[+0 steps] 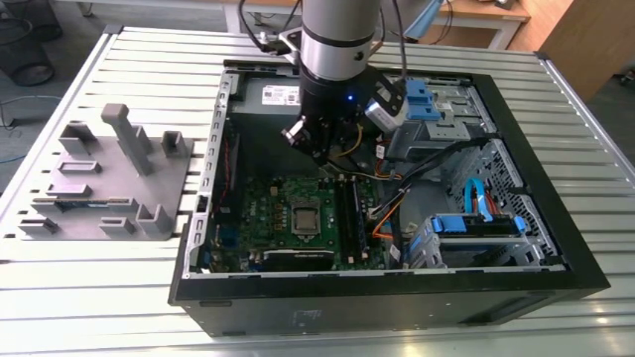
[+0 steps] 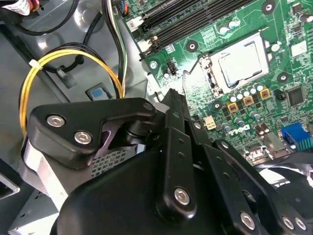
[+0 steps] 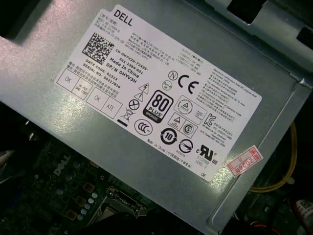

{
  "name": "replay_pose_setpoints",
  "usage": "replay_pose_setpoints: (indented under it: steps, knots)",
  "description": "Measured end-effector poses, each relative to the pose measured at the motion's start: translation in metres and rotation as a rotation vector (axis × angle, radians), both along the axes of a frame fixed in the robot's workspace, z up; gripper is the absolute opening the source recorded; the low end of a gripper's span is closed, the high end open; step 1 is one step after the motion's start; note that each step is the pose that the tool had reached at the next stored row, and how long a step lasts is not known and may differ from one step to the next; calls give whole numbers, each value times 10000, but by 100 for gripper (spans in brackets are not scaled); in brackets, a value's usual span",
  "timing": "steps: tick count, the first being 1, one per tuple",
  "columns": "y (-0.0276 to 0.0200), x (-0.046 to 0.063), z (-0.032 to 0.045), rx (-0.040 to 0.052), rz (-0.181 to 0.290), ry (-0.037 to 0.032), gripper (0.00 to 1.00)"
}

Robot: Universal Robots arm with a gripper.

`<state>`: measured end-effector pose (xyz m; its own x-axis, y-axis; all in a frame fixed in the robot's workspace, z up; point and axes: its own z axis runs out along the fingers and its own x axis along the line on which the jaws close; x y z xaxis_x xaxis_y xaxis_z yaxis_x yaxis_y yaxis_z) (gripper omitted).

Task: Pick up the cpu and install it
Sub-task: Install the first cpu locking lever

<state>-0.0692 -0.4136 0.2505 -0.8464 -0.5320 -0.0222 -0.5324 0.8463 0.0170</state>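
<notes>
Jaws (image 1: 323, 152) hover near one cpu (image 1: 305, 216) on one motherboard (image 1: 260, 216).

1. The place looked like a robotics lab or workshop: an industrial robot arm (image 1: 337, 44) stood over a work surface.
2. That surface was a slatted aluminium table (image 1: 119, 297), typical of test benches.
3. An open desktop computer case (image 1: 397, 297) lay on it, its green motherboard (image 1: 297, 216) and cables exposed.
4. Beside the case, toward the exterior view's left, sat a grey fixture (image 1: 100, 186) with upright blocks and slots for parts.
5. Behind, wooden desks (image 1: 486, 15) and a bare grey floor (image 1: 59, 82) suggested a shared work room.
</notes>
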Motion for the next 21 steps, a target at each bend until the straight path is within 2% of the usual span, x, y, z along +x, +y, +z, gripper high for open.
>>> replay_pose_setpoints:
  steps: [3, 6, 13, 17, 21]
  knots:
    - [2, 25, -11, 78, 1, -4, 11]
    - [-11, 37, -18, 94, 0, -2, 11]
    - [-170, 40, -21, 114, 0, 2, 11]
    - [-208, 43, -22, 116, 0, 1, 11]
    - [-296, 48, -26, 125, 0, 0, 11]
